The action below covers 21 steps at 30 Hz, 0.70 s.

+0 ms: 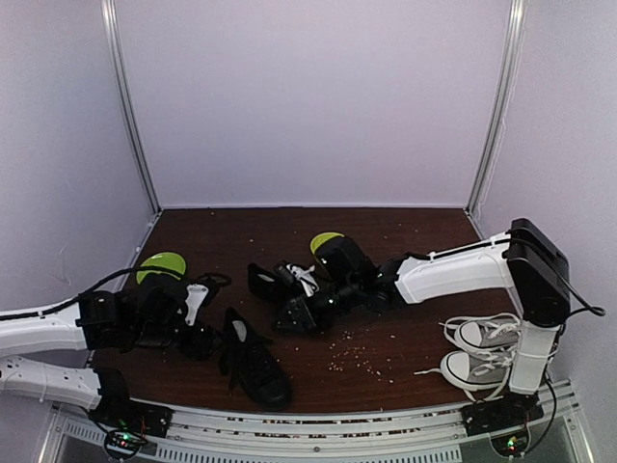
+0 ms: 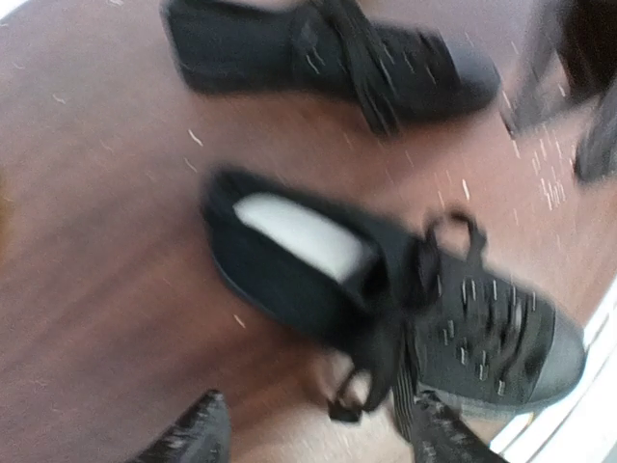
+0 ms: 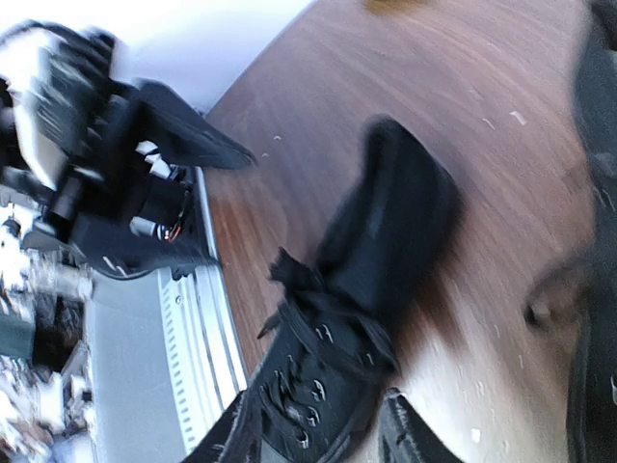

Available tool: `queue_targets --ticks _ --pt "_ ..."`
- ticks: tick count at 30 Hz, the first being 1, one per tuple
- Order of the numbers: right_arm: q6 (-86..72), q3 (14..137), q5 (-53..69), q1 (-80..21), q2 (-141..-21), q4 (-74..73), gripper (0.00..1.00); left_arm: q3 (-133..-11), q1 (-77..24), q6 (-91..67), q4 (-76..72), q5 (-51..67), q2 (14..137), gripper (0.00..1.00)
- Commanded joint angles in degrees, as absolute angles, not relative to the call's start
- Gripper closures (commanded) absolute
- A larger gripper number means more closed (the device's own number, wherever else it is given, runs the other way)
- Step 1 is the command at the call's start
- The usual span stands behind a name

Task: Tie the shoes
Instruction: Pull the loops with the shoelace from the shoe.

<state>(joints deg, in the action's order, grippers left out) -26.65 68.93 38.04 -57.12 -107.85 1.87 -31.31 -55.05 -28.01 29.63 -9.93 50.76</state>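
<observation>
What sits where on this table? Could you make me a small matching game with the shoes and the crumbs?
Things
1. front black shoe
2. other black shoe
3. white-laced sneakers
4. pale crumbs

Places
A. front right corner
B. middle of the table
C. scattered between the front black shoe and the white-laced sneakers
D. front edge, left of centre

Pairs: 1-D, 2-B, 3-A, 4-C
</observation>
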Motion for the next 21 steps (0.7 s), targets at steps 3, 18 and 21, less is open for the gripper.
queue_targets --ticks 3,18,21 --pt "-14.59 80.21 46.49 -58.08 -116.25 -7.44 0.43 -24.15 -54.93 -32.6 27.03 0.96 44.39 0.28" --pt "-13.0 86.17 50.84 -57.48 -125.24 -6.86 0.39 -19.21 -54.93 -33.06 17.03 0.56 55.71 0.21" --pt "-13.6 85.58 52.46 -56.81 -125.08 -5.52 0.4 -18.72 -54.93 -33.02 16.2 -1.49 55.98 0.28"
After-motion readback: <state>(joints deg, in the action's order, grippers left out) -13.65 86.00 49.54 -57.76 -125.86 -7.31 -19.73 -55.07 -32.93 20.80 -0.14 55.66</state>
